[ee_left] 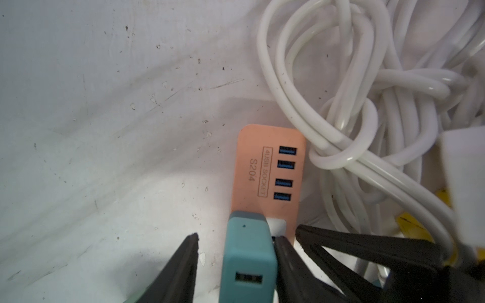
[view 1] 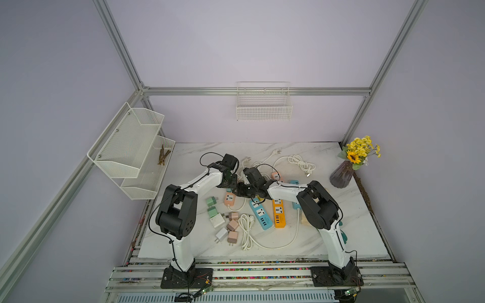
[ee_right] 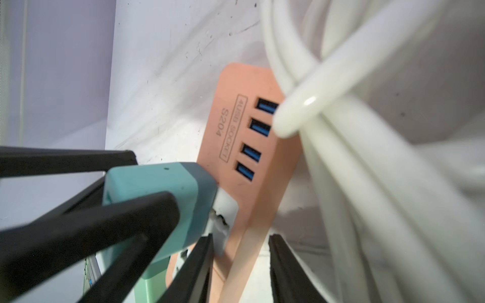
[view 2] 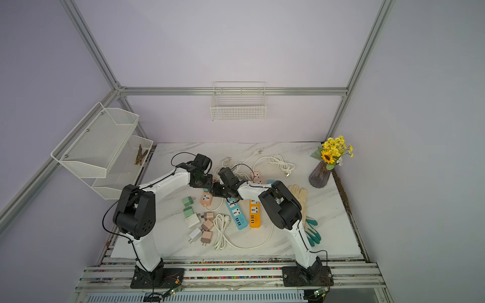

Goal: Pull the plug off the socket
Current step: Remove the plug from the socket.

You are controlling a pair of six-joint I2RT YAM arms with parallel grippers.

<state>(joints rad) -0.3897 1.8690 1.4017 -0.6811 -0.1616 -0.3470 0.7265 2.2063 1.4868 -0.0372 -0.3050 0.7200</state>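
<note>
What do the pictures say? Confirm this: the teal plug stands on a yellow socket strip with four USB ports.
Not right. The socket strip is peach-pink, not yellow; both wrist views show it. The rest holds: the teal plug stands on it, near its four USB ports.

Twins basically: left arm and right arm, white shells, chunky black joints, thin black cables, screwed black baseplates at 6 o'clock. Left gripper, right gripper: black wedge fingers.
</note>
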